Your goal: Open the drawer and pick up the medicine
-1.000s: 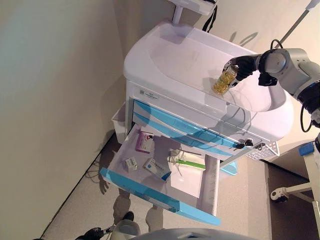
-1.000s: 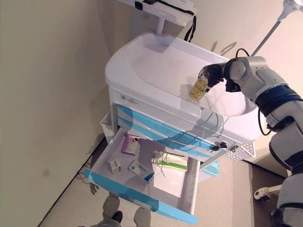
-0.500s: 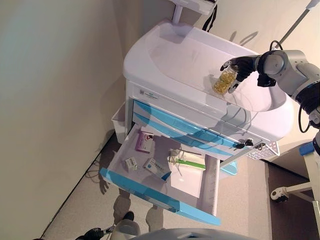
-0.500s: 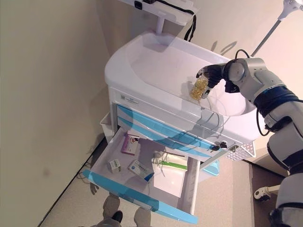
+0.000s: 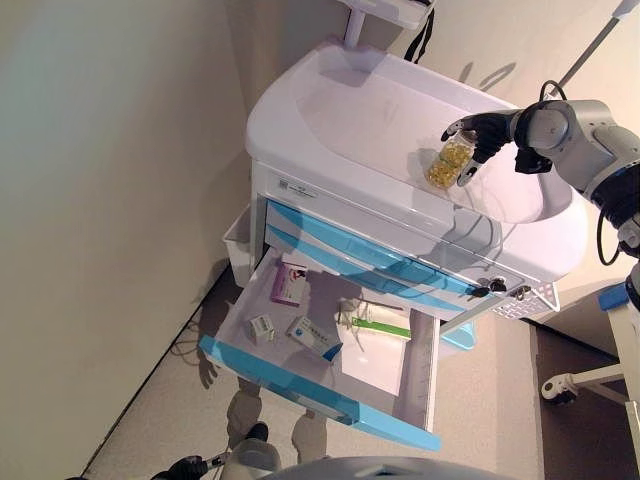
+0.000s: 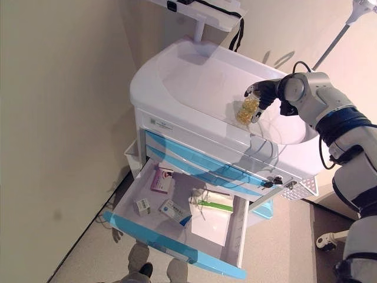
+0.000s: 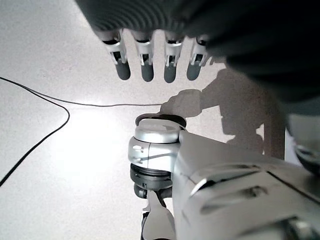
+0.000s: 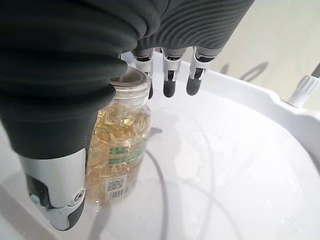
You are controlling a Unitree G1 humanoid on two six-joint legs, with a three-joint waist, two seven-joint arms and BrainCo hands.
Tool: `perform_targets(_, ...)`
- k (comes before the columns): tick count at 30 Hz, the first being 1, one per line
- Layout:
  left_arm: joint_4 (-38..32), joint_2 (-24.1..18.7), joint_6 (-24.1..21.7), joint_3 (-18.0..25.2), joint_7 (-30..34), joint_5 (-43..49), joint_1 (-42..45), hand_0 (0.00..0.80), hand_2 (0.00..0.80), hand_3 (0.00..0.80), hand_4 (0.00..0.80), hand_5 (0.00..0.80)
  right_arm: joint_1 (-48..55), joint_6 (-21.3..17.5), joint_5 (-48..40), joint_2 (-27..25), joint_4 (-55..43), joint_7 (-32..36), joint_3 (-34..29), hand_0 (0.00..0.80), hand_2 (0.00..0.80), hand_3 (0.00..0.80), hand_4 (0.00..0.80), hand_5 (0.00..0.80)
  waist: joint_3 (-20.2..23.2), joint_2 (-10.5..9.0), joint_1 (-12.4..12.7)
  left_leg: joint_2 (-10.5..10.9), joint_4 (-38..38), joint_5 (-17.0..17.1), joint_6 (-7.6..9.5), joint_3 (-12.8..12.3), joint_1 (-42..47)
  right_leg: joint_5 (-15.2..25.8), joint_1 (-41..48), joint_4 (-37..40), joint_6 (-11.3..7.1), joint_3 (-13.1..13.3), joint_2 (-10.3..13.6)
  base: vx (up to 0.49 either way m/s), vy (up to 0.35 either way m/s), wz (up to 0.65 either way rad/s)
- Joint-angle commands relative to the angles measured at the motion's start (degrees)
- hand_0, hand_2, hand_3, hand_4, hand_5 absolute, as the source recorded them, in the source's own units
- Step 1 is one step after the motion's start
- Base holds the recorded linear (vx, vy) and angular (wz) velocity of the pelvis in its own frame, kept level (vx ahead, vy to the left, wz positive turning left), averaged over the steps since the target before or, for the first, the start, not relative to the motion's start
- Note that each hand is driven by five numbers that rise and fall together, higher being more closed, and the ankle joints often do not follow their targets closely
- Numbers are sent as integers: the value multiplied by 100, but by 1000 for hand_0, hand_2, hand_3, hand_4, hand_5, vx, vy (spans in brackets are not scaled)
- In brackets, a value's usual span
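Right wrist view: medicine bottle (image 8: 119, 145) stands upright, right hand (image 8: 75, 75) alongside.

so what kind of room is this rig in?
Probably a clinic or hospital mock-up. A white and blue medical cart stands by a wall, its open drawer holds medicine boxes, and the right hand is at a bottle of capsules on the cart top.

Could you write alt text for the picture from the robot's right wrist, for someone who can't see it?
Seen from very close, the robot's right hand is opened around a clear bottle of yellow capsules standing on the white top of a medical cart. The thumb is beside the bottle's lower part; the straight fingers are spread above its lid, not curled round it.
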State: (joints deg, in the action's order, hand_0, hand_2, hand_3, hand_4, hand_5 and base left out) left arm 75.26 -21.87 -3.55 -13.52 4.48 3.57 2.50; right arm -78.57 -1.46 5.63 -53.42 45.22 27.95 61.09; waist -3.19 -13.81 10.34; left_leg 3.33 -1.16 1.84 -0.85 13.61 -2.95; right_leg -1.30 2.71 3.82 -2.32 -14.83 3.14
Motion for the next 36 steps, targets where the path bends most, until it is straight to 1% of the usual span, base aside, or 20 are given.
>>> perform_targets(1,186,89,-14,-67,3,81,-84,0,0,0,0,0,-160,-73,148,32,332,-184,-230,0,0,0,0,0,-93,-112,42,94,204,-224,-38,-139,-28,154,-334,-622,-305,-7,130,0,0,0)
perform_targets(23,272,80,-36,-44,-41,103,-21,0,0,0,0,0,-539,-143,-171,-150,611,-560,-373,0,0,0,0,0,-40,-137,-26,80,181,-243,-39,-190,27,175,-315,-618,-316,59,116,0,0,0)
perform_targets(30,286,94,-54,-21,-67,65,9,0,0,0,0,0,-608,-175,-507,-210,630,-779,-569,0,0,0,0,0,-27,-133,-67,78,191,-259,-33,-223,44,189,-315,-622,-322,103,116,0,0,0)
perform_targets(36,295,90,-90,0,-65,68,63,0,0,0,0,0,-619,-212,-907,-444,441,-859,-695,0,0,0,0,0,2,-125,-120,63,178,-272,-32,-263,82,188,-296,-617,-326,137,112,0,0,0)
